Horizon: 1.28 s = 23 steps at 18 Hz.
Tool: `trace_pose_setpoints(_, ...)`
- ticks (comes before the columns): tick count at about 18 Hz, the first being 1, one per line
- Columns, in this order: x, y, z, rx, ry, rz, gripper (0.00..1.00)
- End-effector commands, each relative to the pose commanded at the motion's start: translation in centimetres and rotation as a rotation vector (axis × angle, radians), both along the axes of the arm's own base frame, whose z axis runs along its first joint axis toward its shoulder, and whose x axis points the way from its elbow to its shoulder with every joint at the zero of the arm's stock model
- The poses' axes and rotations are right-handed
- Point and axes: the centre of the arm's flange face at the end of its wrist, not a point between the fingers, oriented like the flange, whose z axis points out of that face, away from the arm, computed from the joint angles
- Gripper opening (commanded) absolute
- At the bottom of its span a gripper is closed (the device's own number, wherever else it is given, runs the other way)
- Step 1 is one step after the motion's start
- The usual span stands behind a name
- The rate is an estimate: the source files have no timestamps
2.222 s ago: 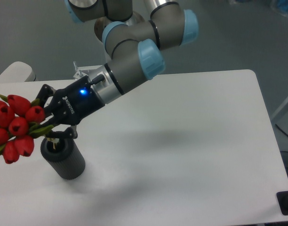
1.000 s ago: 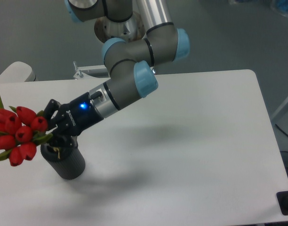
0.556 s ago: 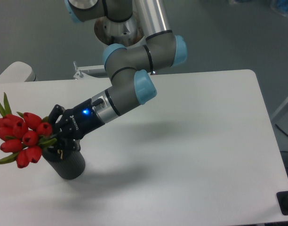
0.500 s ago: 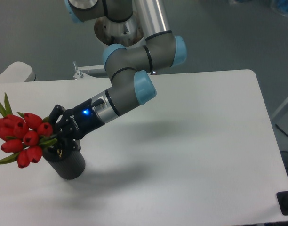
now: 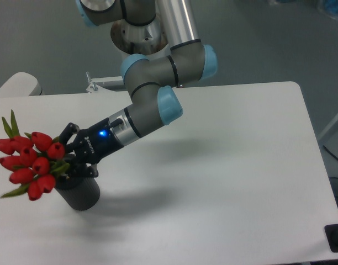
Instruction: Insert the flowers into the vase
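Observation:
The flowers (image 5: 30, 163), a bunch of red tulip buds with green leaves, lean out to the left above the vase (image 5: 78, 192). The vase is a dark grey cylinder standing upright on the white table near its left front. My gripper (image 5: 69, 160) sits right over the vase's mouth, opening around the green stems just behind the buds. The stems' lower ends run down toward the vase's hole, but the gripper hides the hole and the stem ends.
The white table (image 5: 213, 182) stretches to the right of the vase. My arm (image 5: 152, 105) reaches in from the back, over the table's left half. A rounded white object (image 5: 14, 85) lies beyond the table's far left corner.
The gripper has sunk lower and shifted right onto the vase top. The bunch came with it, tilting from sideways to more upright, and its stems now point into the vase.

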Motion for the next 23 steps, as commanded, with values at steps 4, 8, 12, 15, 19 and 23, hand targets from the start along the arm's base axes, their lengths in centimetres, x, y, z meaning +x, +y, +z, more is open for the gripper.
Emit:
trace_pose_setpoints(4, -0.7, -0.5, -0.4, -0.007, -0.004, 0.015, 1.00)
trace_pose_setpoints(8, -3.4, -2.1, -0.6, -0.006, -0.007, 0.068, 1.00)
trace_pose_setpoints(12, -6.2, -3.8, -0.1, -0.001, -0.001, 0.124, 1.00)
trace_pose_setpoints(15, -8.3, -5.0, 0.2, 0.004, 0.005, 0.162, 1.00)
trace_pose_setpoints(19, -11.1, -5.9, 0.5, 0.010, 0.014, 0.206, 1.00)
trace_pose_setpoints(23, -16.5, -7.0, -1.1, -0.015, 0.023, 0.271, 1.00)
